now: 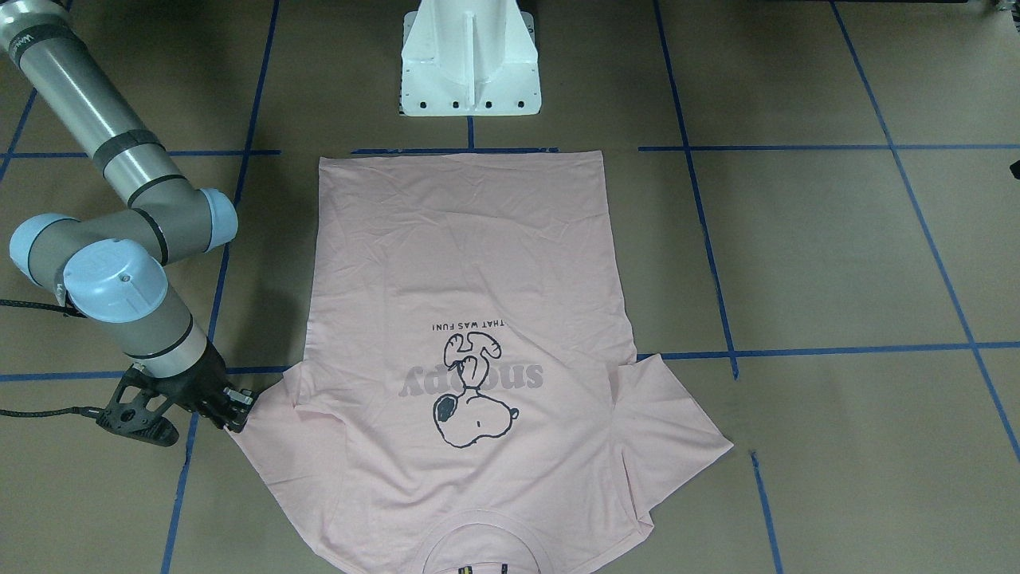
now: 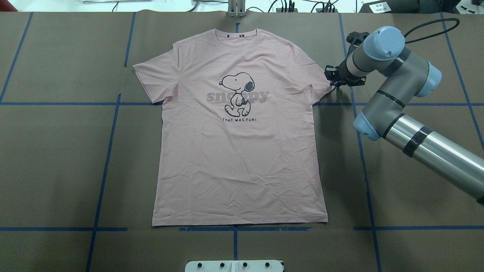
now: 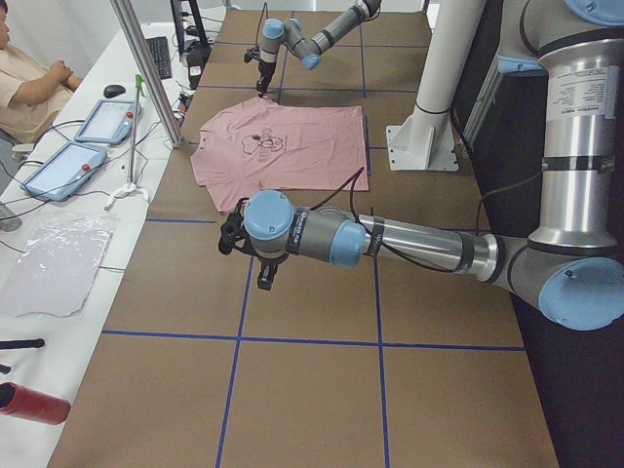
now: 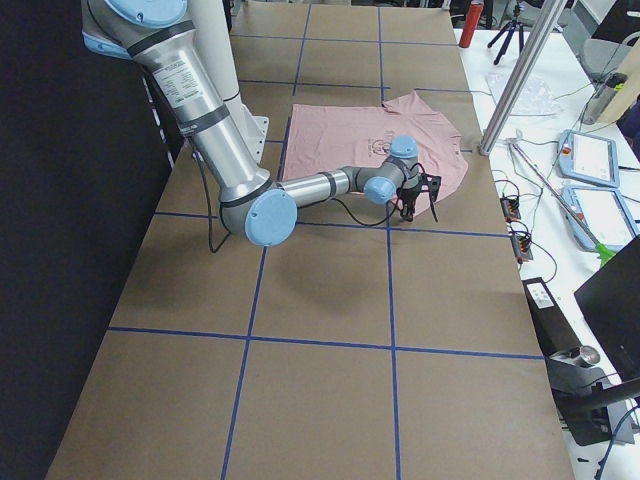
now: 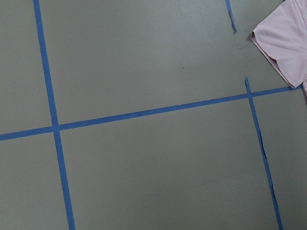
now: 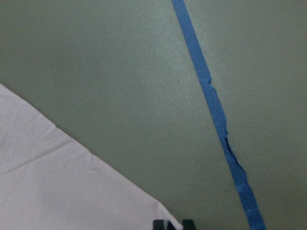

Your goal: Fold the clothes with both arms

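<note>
On the table [image 2: 56, 158] lies one T-shirt [image 2: 242, 162]. Right gripper [image 2: 333, 78] touches one sleeve [image 2: 308, 77]; left gripper [image 3: 264, 282] hangs apart. Both grippers' closure: left, cannot tell; right nearly closed.

The T-shirt [image 1: 478, 263] is cut off at its collar.

Tabletop [image 2: 56, 170] covered in brown paper, gridded with blue tape lines [image 2: 101, 189]. White side table [image 3: 58, 283] alongside: two tablets [image 3: 54, 168], keyboard [image 3: 159, 54], red cylinder [image 3: 34, 403]. Person [image 3: 29, 78] seated there. Slanted metal pole [image 3: 146, 68].
</note>
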